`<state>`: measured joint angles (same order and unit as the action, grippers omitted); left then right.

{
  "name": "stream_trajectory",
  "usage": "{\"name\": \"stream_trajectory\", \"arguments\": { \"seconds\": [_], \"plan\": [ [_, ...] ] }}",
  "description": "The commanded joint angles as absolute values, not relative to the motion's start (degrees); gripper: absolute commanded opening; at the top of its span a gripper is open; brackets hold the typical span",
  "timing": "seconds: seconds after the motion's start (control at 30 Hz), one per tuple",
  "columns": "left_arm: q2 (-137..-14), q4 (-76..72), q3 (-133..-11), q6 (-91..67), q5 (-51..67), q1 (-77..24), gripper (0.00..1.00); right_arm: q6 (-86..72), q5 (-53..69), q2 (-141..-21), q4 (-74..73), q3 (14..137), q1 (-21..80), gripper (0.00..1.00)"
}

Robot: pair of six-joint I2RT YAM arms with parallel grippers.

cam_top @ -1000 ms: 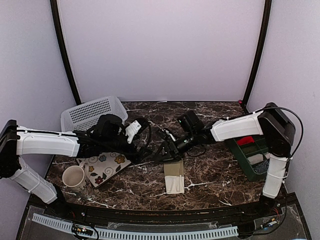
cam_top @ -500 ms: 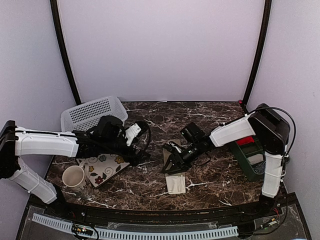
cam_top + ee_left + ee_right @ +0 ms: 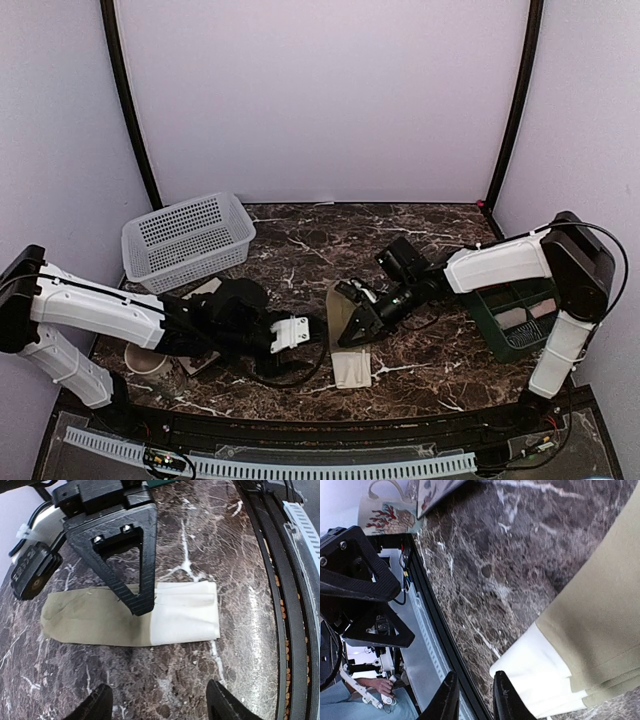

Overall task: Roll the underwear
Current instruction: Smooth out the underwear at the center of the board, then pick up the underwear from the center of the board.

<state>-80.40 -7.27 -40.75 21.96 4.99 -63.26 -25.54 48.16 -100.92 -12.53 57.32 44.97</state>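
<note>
Left wrist view shows the left hand with its fingers wide apart over the marble table, holding nothing, just left of the underwear. That olive-khaki garment lies flat as a folded strip in the middle of the table, its cream end toward the near edge. Reaching in from the right, the right hand holds one fingertip just over the cloth where olive meets cream. Its fingers stand only a narrow gap apart, and I see no cloth between them.
</note>
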Motion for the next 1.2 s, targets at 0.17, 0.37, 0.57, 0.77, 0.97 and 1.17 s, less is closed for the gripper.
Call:
{"name": "stream_trajectory", "arguments": {
  "seconds": [0.17, 0.37, 0.57, 0.77, 0.97, 1.17],
  "plan": [
    [-93.1, -13.3, -45.3, 33.7, 6.4, -69.0, 0.56, -21.7, 46.5, -104.7, -12.8, 51.4, 45.3, 0.2],
    [-100.2, -14.2, -49.7, 35.0, 8.6, -70.0, 0.52, -20.6, 45.5, -107.5, -12.3, 48.8, 44.1, 0.17],
    [-103.2, -16.5, -49.2, 34.0, 7.9, -70.2, 0.5, -20.7, 44.6, -108.1, -12.9, 48.7, 43.9, 0.15],
    [-105.3, -17.4, -47.7, 32.5, 8.6, -70.2, 0.45, -20.7, 43.9, -107.4, -13.2, 48.2, 43.5, 0.14],
    [-107.5, -16.2, -48.8, 31.1, 8.4, -70.0, 0.25, -19.9, 43.3, -106.4, -13.8, 48.1, 43.5, 0.13],
    [-106.5, -13.6, -49.6, 30.8, 11.0, -69.6, 0.13, -19.6, 39.5, -101.0, -11.6, 47.2, 43.2, 0.15]
  ]
}}
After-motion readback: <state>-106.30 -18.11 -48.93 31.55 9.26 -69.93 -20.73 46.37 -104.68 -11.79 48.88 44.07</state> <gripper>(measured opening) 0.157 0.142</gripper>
